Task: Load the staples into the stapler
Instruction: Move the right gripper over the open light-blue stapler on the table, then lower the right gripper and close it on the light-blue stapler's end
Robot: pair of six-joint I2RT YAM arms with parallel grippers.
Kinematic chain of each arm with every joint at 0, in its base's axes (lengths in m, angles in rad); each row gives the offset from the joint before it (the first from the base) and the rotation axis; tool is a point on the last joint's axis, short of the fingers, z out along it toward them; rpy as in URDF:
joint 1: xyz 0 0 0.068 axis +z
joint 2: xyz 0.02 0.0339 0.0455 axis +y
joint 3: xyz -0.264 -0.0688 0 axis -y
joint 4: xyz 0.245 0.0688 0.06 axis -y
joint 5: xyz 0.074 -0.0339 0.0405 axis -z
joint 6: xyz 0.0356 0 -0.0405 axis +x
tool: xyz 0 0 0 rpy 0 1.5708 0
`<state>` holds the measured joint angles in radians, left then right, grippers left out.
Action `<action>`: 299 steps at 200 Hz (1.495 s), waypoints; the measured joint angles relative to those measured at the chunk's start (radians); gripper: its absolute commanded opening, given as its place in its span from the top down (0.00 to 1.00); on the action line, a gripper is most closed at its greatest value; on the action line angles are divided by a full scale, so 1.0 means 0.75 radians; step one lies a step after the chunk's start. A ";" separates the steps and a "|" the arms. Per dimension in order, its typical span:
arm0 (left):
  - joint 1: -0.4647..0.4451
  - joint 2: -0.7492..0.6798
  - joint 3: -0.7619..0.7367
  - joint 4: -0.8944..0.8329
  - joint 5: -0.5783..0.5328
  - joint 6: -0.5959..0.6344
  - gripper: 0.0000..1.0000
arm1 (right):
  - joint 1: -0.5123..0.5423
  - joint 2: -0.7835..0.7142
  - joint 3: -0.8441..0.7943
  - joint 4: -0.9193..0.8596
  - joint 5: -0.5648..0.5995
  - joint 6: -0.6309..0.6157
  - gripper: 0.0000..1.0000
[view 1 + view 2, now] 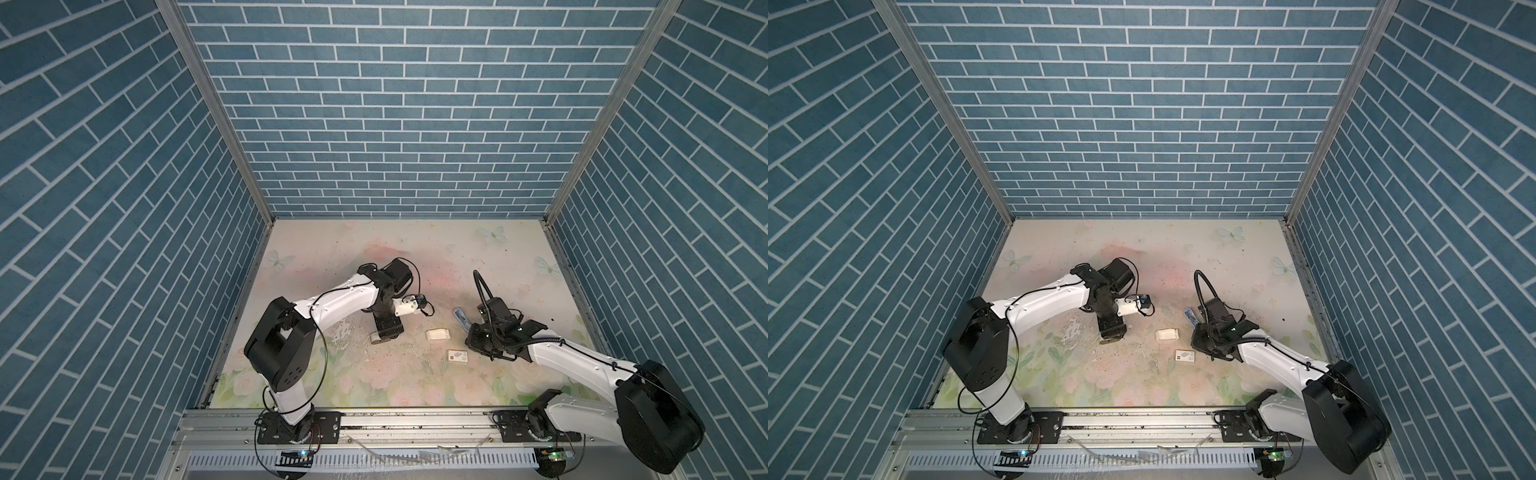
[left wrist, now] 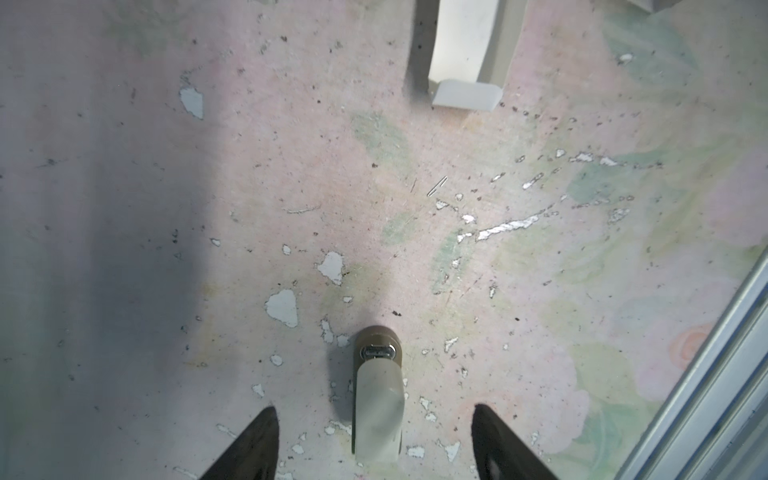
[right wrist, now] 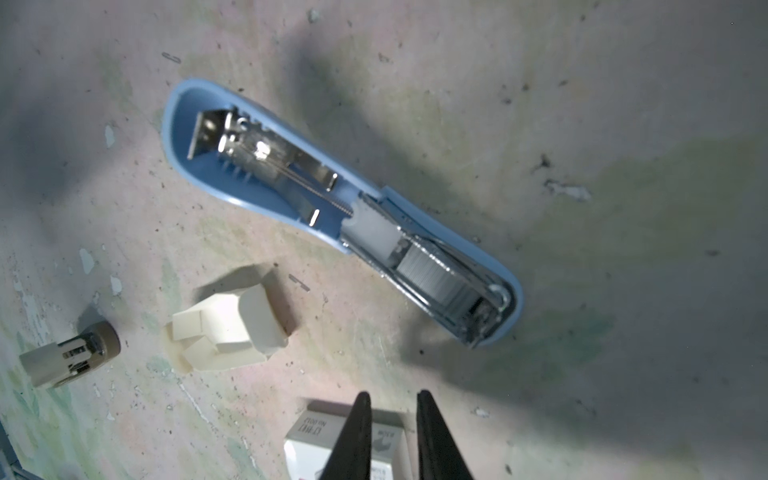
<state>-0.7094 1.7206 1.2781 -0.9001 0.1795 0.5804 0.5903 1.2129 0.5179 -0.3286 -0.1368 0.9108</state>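
Right wrist view is showing you the stapler [image 3: 340,212] lying open on the surface with staples [image 3: 436,276] already sitting in its channel, left claw [image 2: 376,440] spread empty, right claw [image 3: 390,436] nearly together holding nothing, closing still pending.

I'm looking at a scuffed floral table [image 1: 415,374]. On it: blue stapler [image 3: 340,208] lying open, cream tray [image 1: 438,334], small white box [image 1: 457,356], beige stapler [image 2: 378,399].

Text check | I saw print only on the small white box [image 3: 345,446] | upside down and part-hidden by the right gripper [image 3: 390,399] | I could not read it surely | red mark on the box in a top view [image 1: 451,355]
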 measured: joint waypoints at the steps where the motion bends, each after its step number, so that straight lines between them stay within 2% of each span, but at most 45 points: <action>1: 0.000 -0.001 0.001 -0.001 0.001 0.000 0.24 | -0.001 0.001 0.000 0.001 0.000 -0.001 0.79; 89: 0.000 -0.081 0.211 -0.119 0.115 -0.017 0.19 | -0.137 0.172 0.079 0.039 -0.042 -0.120 0.78; 123: 0.000 -0.085 0.232 -0.126 0.138 -0.021 0.18 | -0.156 0.208 0.110 0.036 -0.073 -0.166 0.75; 144: 0.000 -0.085 0.223 -0.120 0.148 -0.020 0.18 | -0.158 0.166 0.108 -0.010 -0.092 -0.176 0.73; 179: -0.001 -0.070 0.198 -0.109 0.160 -0.020 0.18 | -0.170 -0.021 0.109 -0.114 -0.104 -0.178 0.70; 205: 0.000 -0.052 0.195 -0.094 0.172 -0.020 0.18 | -0.234 -0.071 0.122 -0.153 -0.108 -0.190 0.69; 258: 0.000 -0.047 0.191 -0.075 0.192 -0.029 0.18 | -0.389 0.078 0.216 -0.107 -0.143 -0.324 0.65; 299: -0.001 -0.047 0.152 -0.070 0.210 -0.037 0.18 | -0.472 0.273 0.321 -0.003 -0.288 -0.422 0.65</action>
<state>-0.7097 1.6855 1.3918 -0.9524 0.3367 0.5526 0.2367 1.4174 0.7586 -0.3305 -0.3531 0.5945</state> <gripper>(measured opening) 0.818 0.355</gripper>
